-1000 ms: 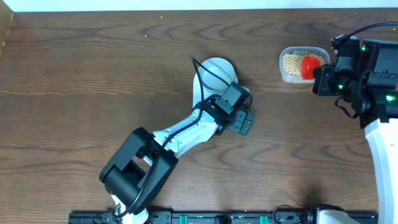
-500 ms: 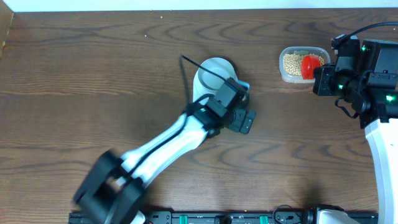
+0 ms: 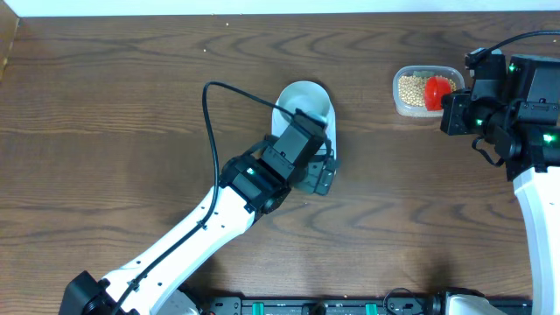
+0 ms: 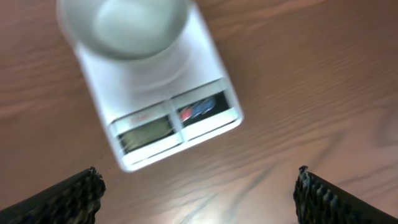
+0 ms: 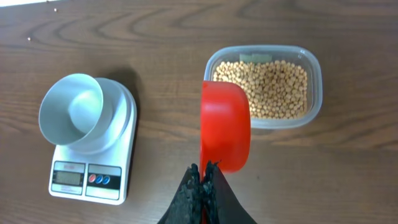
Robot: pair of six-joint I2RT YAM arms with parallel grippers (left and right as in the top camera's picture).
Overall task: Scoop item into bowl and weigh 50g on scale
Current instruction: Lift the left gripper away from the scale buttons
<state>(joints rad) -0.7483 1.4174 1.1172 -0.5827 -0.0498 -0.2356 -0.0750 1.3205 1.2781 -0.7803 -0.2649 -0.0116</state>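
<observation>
Overhead view gives a brown wooden table (image 3: pixel 105 105) with the white scale (image 3: pixel 282 129) near its middle, mostly covered by the left arm. The bowl (image 3: pixel 304 101) stands on the scale, on the end away from the display (image 4: pixel 146 132). It reaches a little over the scale's edge. The bowl is pale and round, and it is empty inside. In the right wrist view the scale (image 5: pixel 121 134) shows better, with the bowl (image 5: pixel 71 112) on top. Three small buttons (image 5: pixel 98 179) sit beside the display, one red and two blue.

The left gripper (image 3: pixel 317 175) hangs over the display end of the scale. Its jaws stand wide apart and hold nothing. In the left wrist view the two dark fingertips (image 4: pixel 74 193) are in the lower corners, with bare table between them, and the scale (image 4: pixel 186 68) lies just beyond them. This picture is blurred, so the display cannot be read.

Well to the right of the scale, a clear plastic tub (image 3: pixel 401 107) stands on the table. The beans (image 5: pixel 267 87) lie inside it, many small tan ones covering its bottom. No bean is seen in the bowl or on the scale.

The right gripper (image 5: pixel 203 180) is closed tight on the handle of a red scoop (image 5: pixel 225 124). From overhead, the scoop (image 3: pixel 435 91) is over the side of the tub farther from the scale. I cannot tell whether the scoop carries beans.
</observation>
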